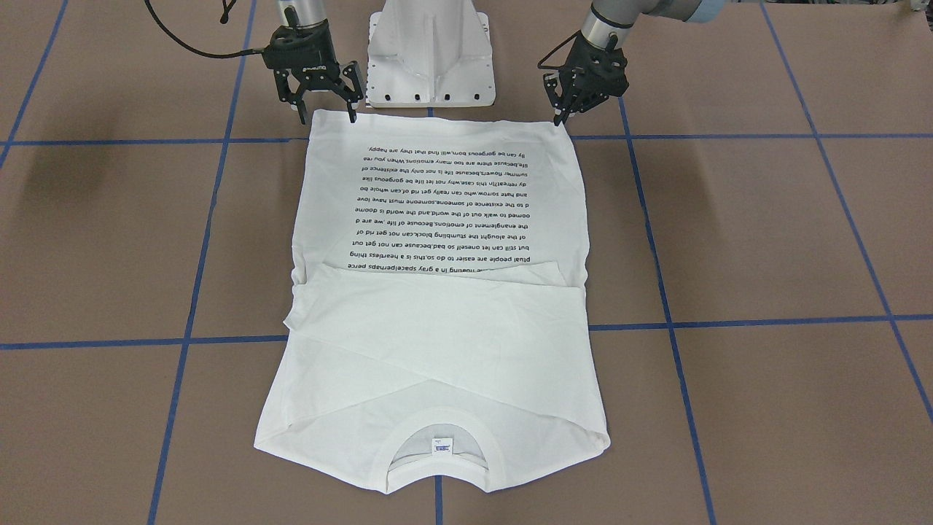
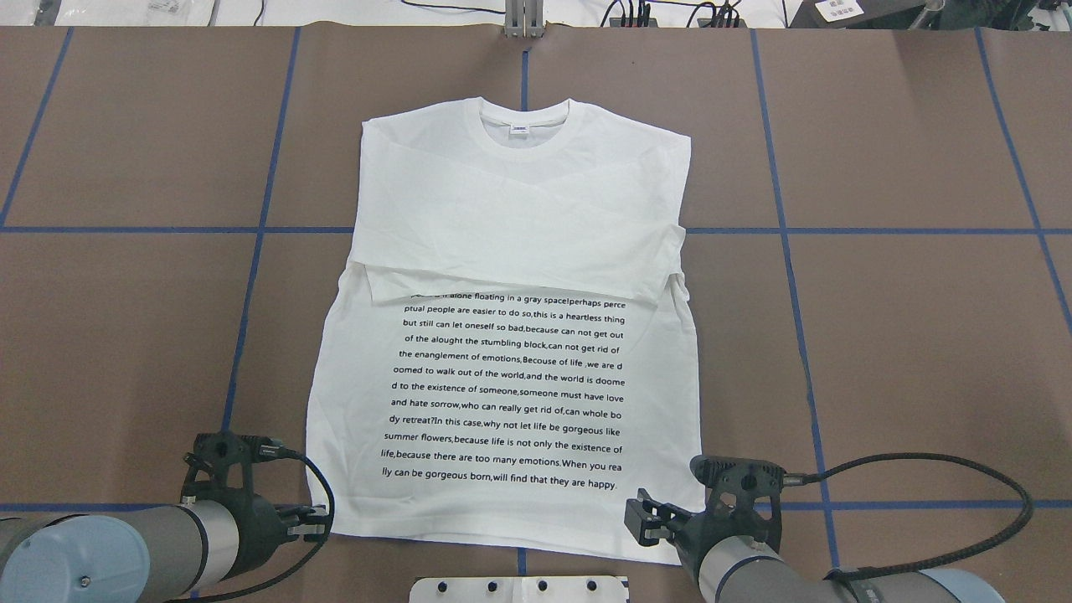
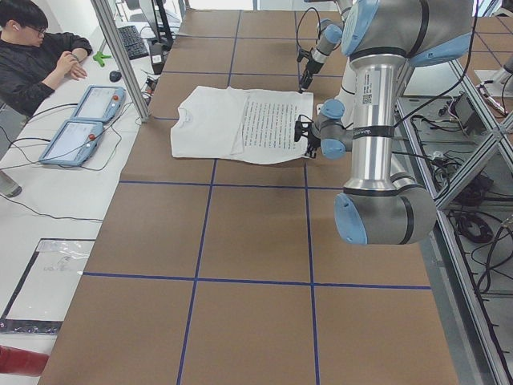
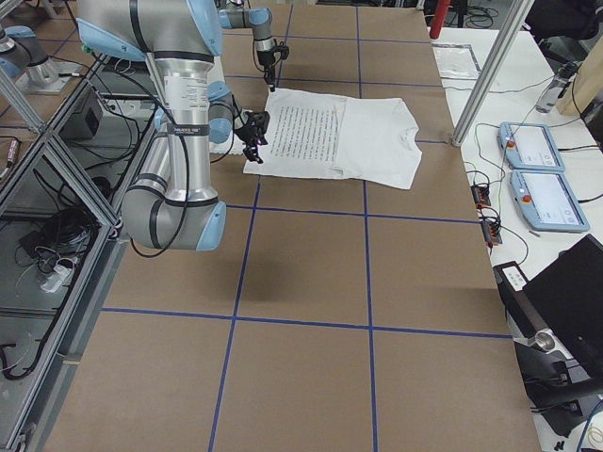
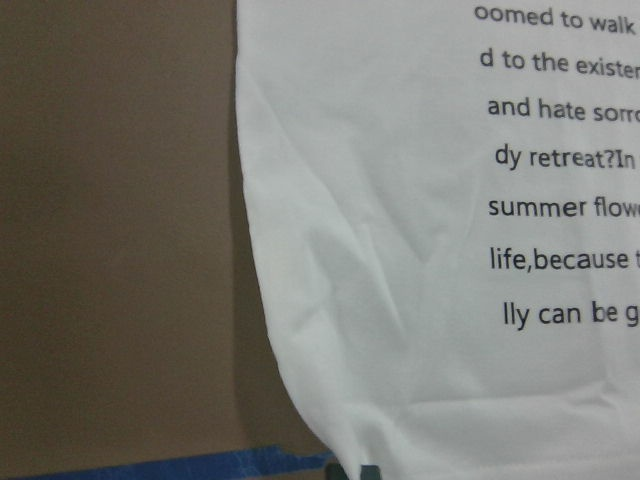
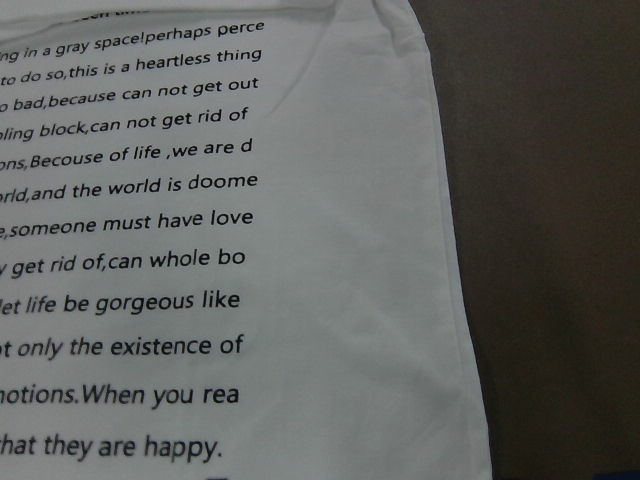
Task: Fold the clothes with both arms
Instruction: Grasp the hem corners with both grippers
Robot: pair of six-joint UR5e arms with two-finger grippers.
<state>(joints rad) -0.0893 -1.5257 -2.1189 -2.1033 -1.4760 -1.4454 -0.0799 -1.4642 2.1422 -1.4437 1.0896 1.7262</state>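
Flanking the near hem (image 2: 502,534) of the white T-shirt (image 2: 502,394), the right gripper (image 1: 326,111) has its fingers spread; the left gripper (image 1: 563,115) is closed. The shirt lies flat on the table (image 2: 879,335), sleeves (image 2: 519,251) crossed over, collar (image 2: 525,127) farthest.

Right end effector (image 1: 326,111) spread open, left end effector (image 1: 563,113) low, jaws closed

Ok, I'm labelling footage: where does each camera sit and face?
Front-facing: across the table, facing the robot; left gripper, right gripper at the T-shirt hem.
Overhead: behind the robot, looking forward; left arm, right arm below.
Exterior left: table's left end; left arm near.
Exterior right: right end; right arm near.
Left wrist: down on hem corner; no arm.
Right wrist: down on side edge; no arm.
Shared: first two show collar.
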